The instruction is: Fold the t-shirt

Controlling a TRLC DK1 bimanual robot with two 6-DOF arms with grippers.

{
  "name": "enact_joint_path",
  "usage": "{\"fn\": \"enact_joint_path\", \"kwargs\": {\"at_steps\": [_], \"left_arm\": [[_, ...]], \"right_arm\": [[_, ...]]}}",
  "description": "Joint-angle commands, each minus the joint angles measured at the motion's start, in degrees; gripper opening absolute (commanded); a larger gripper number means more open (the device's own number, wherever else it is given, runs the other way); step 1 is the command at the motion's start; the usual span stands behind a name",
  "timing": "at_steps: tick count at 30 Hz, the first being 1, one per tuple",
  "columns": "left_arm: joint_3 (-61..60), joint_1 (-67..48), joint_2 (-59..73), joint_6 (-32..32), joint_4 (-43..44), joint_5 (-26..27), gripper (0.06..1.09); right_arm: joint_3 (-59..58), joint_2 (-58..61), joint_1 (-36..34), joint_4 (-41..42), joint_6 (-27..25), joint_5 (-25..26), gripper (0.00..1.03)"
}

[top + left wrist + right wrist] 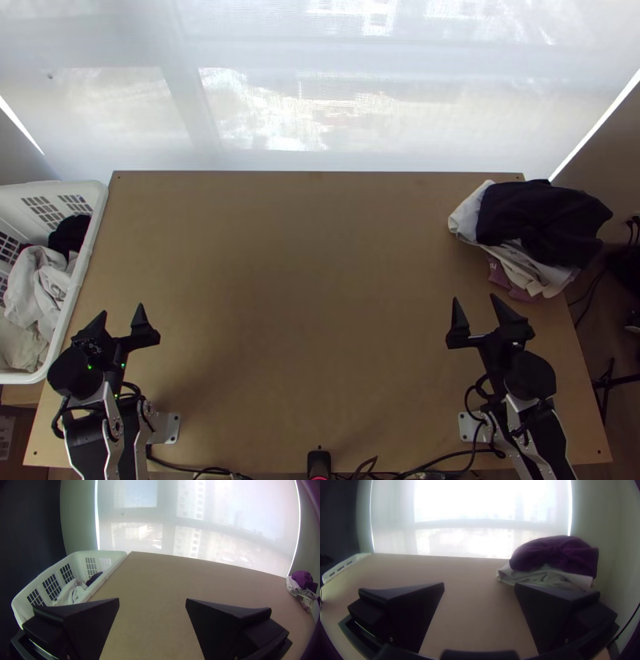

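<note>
top view: left gripper (122, 310) and right gripper (475, 298) both wide open, empty. shirt (34, 290) prob that white bunch in basket (90, 240), looks light, floppy, i'd pinch raised fold.

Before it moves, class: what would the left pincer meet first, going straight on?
The way looks free for the left pincer over the table, perhaps until the window blind; any downward tilt is hard to judge.
</note>
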Motion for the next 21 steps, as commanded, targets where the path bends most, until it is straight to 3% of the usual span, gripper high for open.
{"fn": "enact_joint_path", "kwargs": {"at_steps": [1,13,15,18,21], "left_arm": [[0.0,0.0,-0.1,0.0,0.0,0.0,1.03],[0.0,0.0,-0.1,0.0,0.0,0.0,1.03],[0.0,0.0,-0.1,0.0,0.0,0.0,1.03],[0.0,0.0,-0.1,0.0,0.0,0.0,1.03],[0.0,0.0,-0.1,0.0,0.0,-0.1,1.03]], "right_arm": [[0.0,0.0,0.7,-4.6,20.1,0.1,0.98],[0.1,0.0,1.0,-4.4,22.2,0.0,0.98],[0.1,0.1,5.9,-4.8,22.3,0.1,0.98],[0.1,0.0,3.9,0.6,22.1,1.5,0.98],[0.5,0.0,-0.3,7.8,13.1,1.6,0.94]]}}
